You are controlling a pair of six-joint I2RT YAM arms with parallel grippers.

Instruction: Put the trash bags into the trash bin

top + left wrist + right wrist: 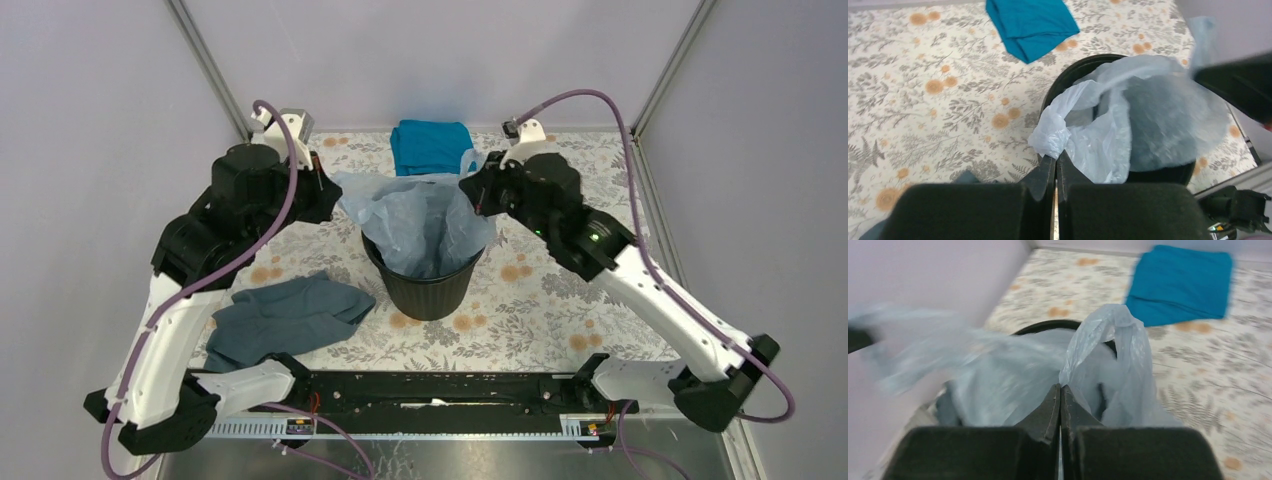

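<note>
overhead, the left fingers [328,190] and the right fingers [470,188] sit at centre frame on either side of one trash bag [420,225]. both pairs are pressed together with no visible gap between the tips.

in the left wrist view, the left fingers [1052,162] pinch a bunched, knot-like wad at the bag's edge. the rest of the film [1148,115] billows to the right of the tips, over the mouth of the bin [1068,75].

in the right wrist view, the right fingers [1055,392] are closed on the film where a looped handle of the bag [998,375] rises straight from the tips. much of this view is motion-blurred, and the bin's rim [1043,326] shows just beyond the bag.

count:
- two arms
- two pairs of fingers
- one pale blue-grey translucent bag
- one black round trash bin [430,290]
- two cloths

a teal cloth [432,145] lies folded at upper centre, beyond the bin. a dark grey cloth [285,318] lies crumpled at lower left, beside the bin and apart from it. all of these rest on the floral-patterned desk [540,300].

the bag is stretched between the two pairs of fingers. its lower part hangs down inside the bin, while its upper edges flare out above the rim toward the upper left and upper right. the bin stands upright at centre, below and between the fingers.
</note>
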